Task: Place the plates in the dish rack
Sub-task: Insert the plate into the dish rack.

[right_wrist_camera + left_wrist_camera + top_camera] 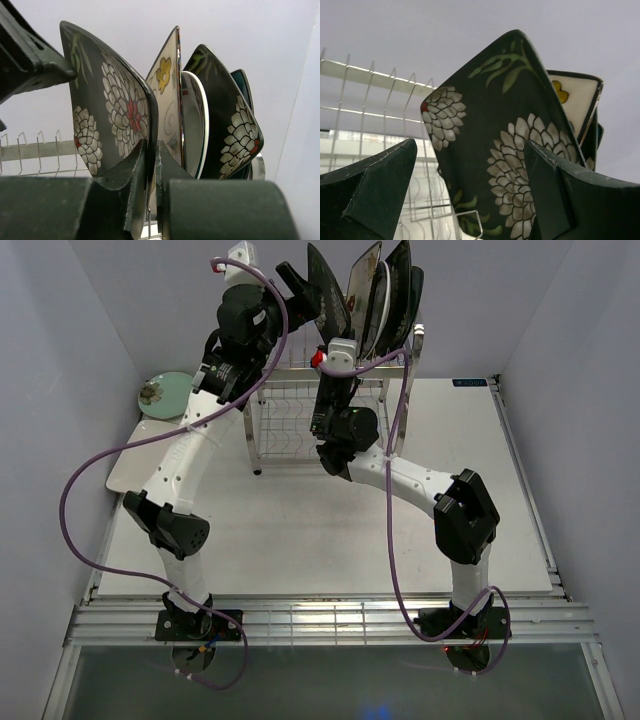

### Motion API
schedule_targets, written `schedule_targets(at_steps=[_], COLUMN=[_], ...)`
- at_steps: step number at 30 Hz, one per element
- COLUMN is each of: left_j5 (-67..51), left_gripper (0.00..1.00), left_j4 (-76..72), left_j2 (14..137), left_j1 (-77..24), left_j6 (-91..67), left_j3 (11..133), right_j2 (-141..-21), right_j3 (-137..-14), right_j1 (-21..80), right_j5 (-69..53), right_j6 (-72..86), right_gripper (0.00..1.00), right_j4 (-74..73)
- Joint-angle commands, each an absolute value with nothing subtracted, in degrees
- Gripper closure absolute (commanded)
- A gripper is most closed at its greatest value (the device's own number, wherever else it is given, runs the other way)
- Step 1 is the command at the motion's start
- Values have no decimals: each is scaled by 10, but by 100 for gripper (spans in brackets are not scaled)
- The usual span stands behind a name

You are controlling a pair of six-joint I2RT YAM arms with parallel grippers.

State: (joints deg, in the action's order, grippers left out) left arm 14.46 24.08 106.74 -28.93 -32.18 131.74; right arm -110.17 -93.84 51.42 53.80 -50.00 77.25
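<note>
L claw [470, 150] released, straddling dark floral plate [495, 110] in rack [365, 75]; R claw [151, 155] clenched on its lower edge.

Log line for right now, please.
rack: five plates standing | left jaws: open, at floral plate | right jaws: shut at its lower edge | green plate, white plate: on table
</note>
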Motion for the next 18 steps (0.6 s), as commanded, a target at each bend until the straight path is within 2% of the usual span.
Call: schedule_targets(at_steps=[1, 5, 12, 18], left_j5=[120, 144, 155, 199], left_gripper=[2, 2, 2, 2], left_j4=[136, 72, 98, 81], left_j2=[1035, 997, 1044, 1052], left_j1=[-287, -287, -287, -287], left_j6=[-334, -337, -321, -316], left_j3=[1299, 1225, 1290, 1270], right_j2=[-1095, -1095, -1085, -1073], right_j3=[-917, -913, -888, -875], right_j1=[468, 468, 469, 469], right_j5=[657, 655, 650, 646], right_j6=[-553, -552, -539, -533], right_gripper=[92, 92, 92, 92], right_j4=[1035, 1036, 1043, 1044])
